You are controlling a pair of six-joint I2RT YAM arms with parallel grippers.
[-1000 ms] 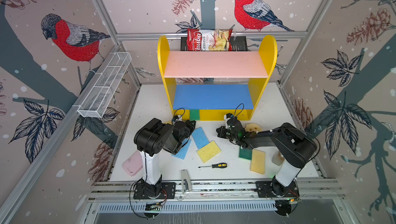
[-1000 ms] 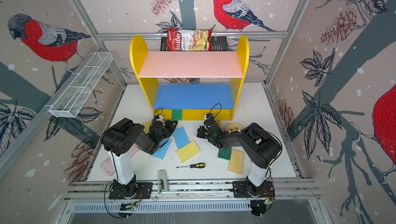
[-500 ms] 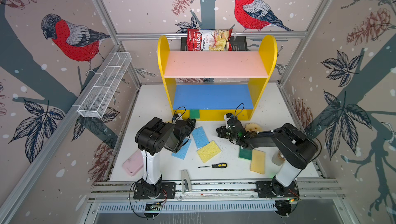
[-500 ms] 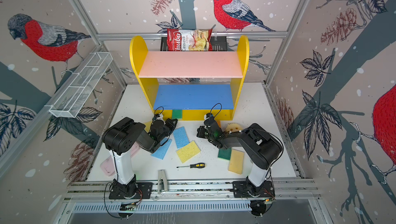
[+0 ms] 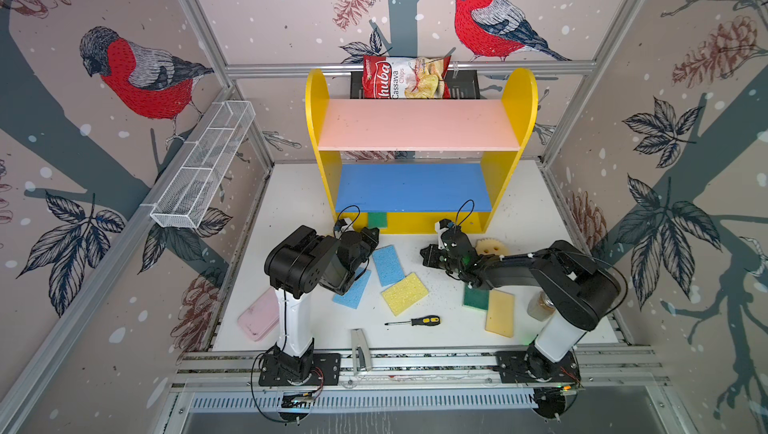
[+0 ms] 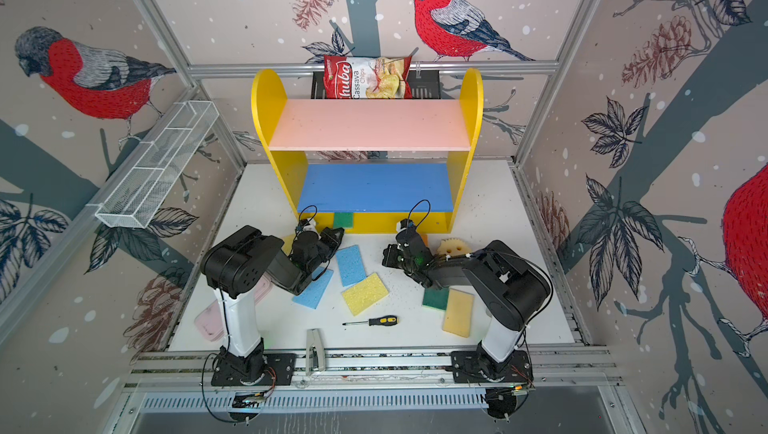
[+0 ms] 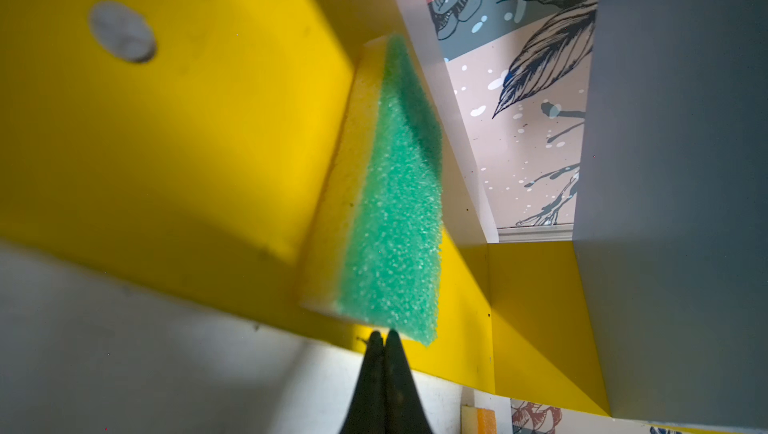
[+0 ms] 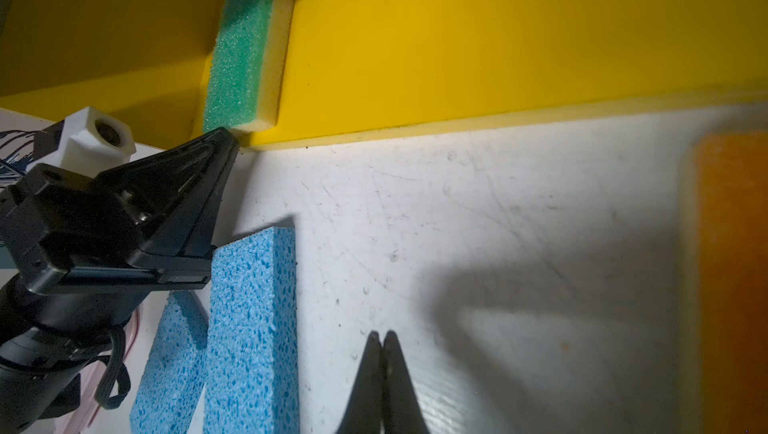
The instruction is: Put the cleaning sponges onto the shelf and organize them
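Observation:
The yellow shelf (image 5: 316,120) stands at the back with a pink upper board and a blue middle one. A green-and-yellow sponge (image 5: 377,219) (image 7: 390,203) (image 8: 245,50) lies at the left end of its yellow base. My left gripper (image 5: 374,233) (image 7: 383,334) is shut and empty, tips against that sponge's near end. My right gripper (image 5: 424,253) (image 8: 381,334) is shut and empty, low over bare table. On the table lie two blue sponges (image 5: 388,265) (image 5: 353,288), a yellow one (image 5: 405,293), a green one (image 5: 476,297), a pale yellow one (image 5: 500,312), a smiley-face sponge (image 5: 492,247) and an orange one (image 8: 731,266).
A screwdriver (image 5: 415,322), a pink case (image 5: 259,320), a metal stapler-like piece (image 5: 359,349) and a small jar (image 5: 540,305) lie near the front. A white wire tray (image 5: 203,166) hangs on the left wall. A chips bag (image 5: 405,77) sits behind the shelf.
The left arm has edged slightly toward the shelf. Both grippers stay shut, and the right arm has not visibly moved, but the green-and-yellow sponge has gone slightly deeper into the shelf.

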